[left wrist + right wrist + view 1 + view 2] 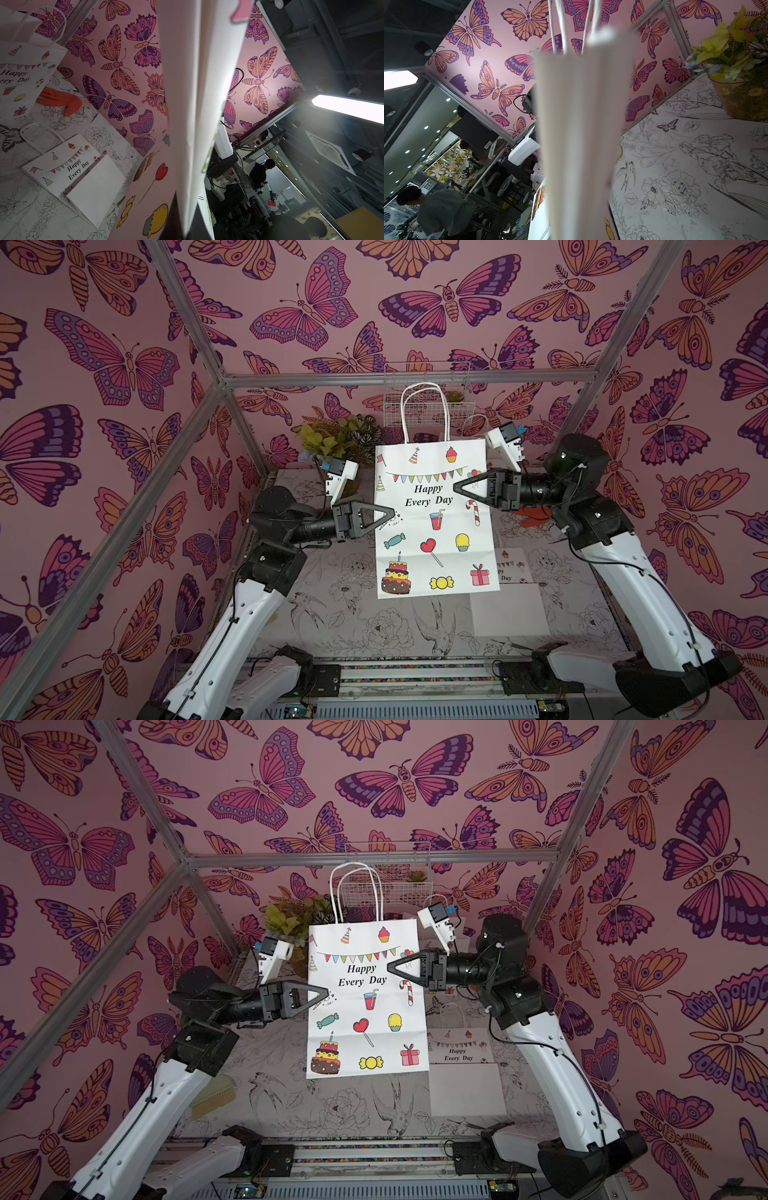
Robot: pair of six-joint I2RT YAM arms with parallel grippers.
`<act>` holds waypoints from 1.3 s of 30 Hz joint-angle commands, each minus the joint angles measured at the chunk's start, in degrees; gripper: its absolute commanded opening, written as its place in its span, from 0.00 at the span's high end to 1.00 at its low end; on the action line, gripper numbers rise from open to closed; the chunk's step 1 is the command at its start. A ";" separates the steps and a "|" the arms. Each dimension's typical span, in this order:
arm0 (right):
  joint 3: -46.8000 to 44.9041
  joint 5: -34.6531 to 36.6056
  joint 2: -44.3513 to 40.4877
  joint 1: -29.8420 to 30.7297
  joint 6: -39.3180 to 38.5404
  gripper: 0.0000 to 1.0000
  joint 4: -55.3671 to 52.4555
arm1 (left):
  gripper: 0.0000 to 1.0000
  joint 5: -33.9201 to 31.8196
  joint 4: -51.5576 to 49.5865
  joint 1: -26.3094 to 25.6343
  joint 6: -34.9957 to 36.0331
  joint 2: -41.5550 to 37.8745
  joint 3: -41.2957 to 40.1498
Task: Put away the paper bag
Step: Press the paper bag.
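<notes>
I see the white paper bag [432, 522] printed with party drawings hanging upright in the air above the flower-patterned table [374, 626]. My left gripper [391, 513] pinches its 9 o'clock edge; my right gripper [456, 488] clamps its 3 o'clock edge.

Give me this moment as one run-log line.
left fingers: shut on white party-print paper bag, left edge | right fingers: shut on right edge | bag: upright, flat, handles up

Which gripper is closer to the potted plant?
Left. The left gripper pinches the paper bag at the edge nearer the potted plant; the right gripper pinches the opposite edge, farther away.
</notes>
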 commanded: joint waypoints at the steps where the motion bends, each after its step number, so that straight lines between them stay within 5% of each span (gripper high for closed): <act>1: -0.54 0.25 -2.25 -0.83 -0.32 0.99 0.73 | 1.00 -1.18 -0.34 0.01 1.45 -1.17 1.33; 8: -10.15 -5.02 -6.52 -0.61 11.15 0.39 14.96 | 1.00 -2.55 0.60 0.01 0.69 -0.57 2.60; 13: -12.49 -5.96 -9.67 0.75 7.98 0.26 9.70 | 1.00 -2.50 4.45 0.02 -1.94 0.48 3.22; 26: -9.10 -4.50 -8.50 1.85 -4.05 0.94 -7.46 | 1.00 0.17 5.51 0.44 -2.46 0.74 3.60; 30: -8.40 -4.04 -8.19 1.80 -5.04 1.00 -8.92 | 0.97 1.47 4.18 0.87 -1.67 0.23 3.81; 35: -8.27 -3.50 -8.19 1.61 -3.64 1.00 -6.52 | 0.64 4.87 4.06 0.86 -1.96 0.32 3.40; 39: -7.45 -3.52 -8.09 0.85 -2.83 1.00 -5.79 | 0.54 7.12 4.09 0.90 -2.21 -0.55 2.35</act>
